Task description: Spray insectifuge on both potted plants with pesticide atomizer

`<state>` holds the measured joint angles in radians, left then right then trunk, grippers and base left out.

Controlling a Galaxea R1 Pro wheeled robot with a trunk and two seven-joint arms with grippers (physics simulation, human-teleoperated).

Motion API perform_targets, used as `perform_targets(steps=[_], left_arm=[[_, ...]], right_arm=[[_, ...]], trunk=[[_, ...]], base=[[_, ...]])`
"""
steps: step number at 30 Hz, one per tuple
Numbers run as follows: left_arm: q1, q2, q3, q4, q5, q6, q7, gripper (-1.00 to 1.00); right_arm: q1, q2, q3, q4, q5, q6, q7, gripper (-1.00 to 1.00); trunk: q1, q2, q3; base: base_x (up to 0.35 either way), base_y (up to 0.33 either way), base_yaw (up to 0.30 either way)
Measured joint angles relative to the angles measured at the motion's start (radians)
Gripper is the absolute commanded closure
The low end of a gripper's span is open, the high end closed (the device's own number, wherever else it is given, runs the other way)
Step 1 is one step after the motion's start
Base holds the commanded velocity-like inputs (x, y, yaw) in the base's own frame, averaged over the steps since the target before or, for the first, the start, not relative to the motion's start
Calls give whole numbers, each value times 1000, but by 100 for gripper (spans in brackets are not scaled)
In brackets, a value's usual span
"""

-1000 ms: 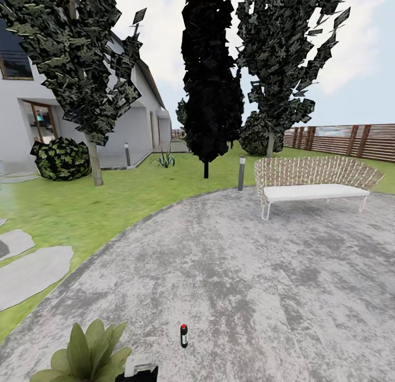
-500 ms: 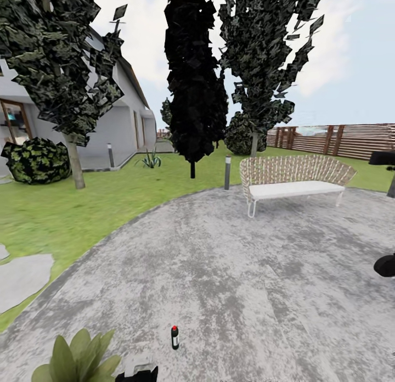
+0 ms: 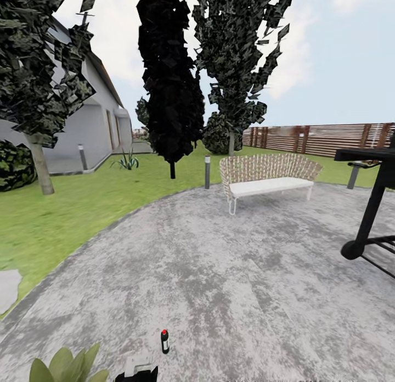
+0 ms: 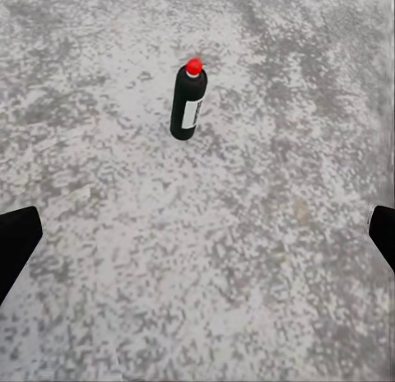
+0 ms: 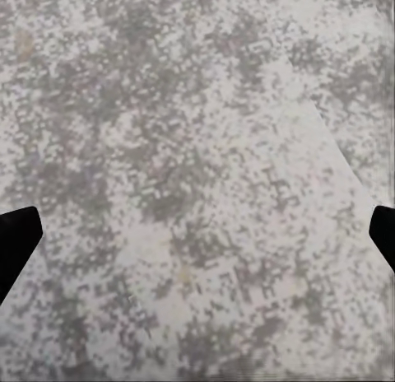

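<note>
A slim dark bottle with a white label and a red cap, the pesticide atomizer (image 3: 164,341), stands upright on the gravel patio (image 3: 230,272), close in front of me. In the left wrist view the atomizer (image 4: 188,101) stands ahead of my left gripper (image 4: 197,238), well clear of its widely parted black fingertips (image 4: 16,242); the gripper is open and empty. One potted plant (image 3: 63,365), a low rosette of pointed green leaves, shows at the bottom left, to the left of the bottle. My right gripper (image 5: 197,238) hangs open over bare gravel. The second potted plant is out of view.
A woven bench (image 3: 269,176) with a white seat stands at the patio's far side, with a bollard lamp (image 3: 207,172) beside it. A black grill (image 3: 373,206) stands at the right. Lawn (image 3: 49,223), trees, a house and a brown slatted fence (image 3: 318,138) lie beyond.
The whole head view has swung to the right: bench, trees, bottle and plant all sit further left in the picture, and the black grill has come into view.
</note>
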<state>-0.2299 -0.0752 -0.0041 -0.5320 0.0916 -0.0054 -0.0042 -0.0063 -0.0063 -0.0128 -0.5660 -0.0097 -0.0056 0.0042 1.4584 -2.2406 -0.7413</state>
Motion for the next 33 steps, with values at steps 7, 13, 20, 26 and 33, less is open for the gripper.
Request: perform_targets(steps=[7, 13, 20, 26, 33], left_arm=[[0, 0, 0, 0, 0, 0, 0, -100], [0, 0, 0, 0, 0, 0, 0, -100], [0, 0, 0, 0, 0, 1, 0, -100], [0, 0, 0, 0, 0, 0, 0, -100], [0, 0, 0, 0, 0, 0, 0, -100]], right_arm=[[0, 0, 0, 0, 0, 0, 0, -100], [-1, 0, 0, 0, 0, 0, 0, -100], [0, 0, 0, 0, 0, 0, 0, -100], [0, 0, 0, 0, 0, 0, 0, -100], [-1, 0, 0, 0, 0, 0, 0, -100]], trunk=[[0, 0, 0], [0, 0, 0], [0, 0, 0], [0, 0, 0], [0, 0, 0]], base=[[0, 7, -271], [0, 0, -269], [0, 0, -245], [0, 0, -130], [0, 0, -6]])
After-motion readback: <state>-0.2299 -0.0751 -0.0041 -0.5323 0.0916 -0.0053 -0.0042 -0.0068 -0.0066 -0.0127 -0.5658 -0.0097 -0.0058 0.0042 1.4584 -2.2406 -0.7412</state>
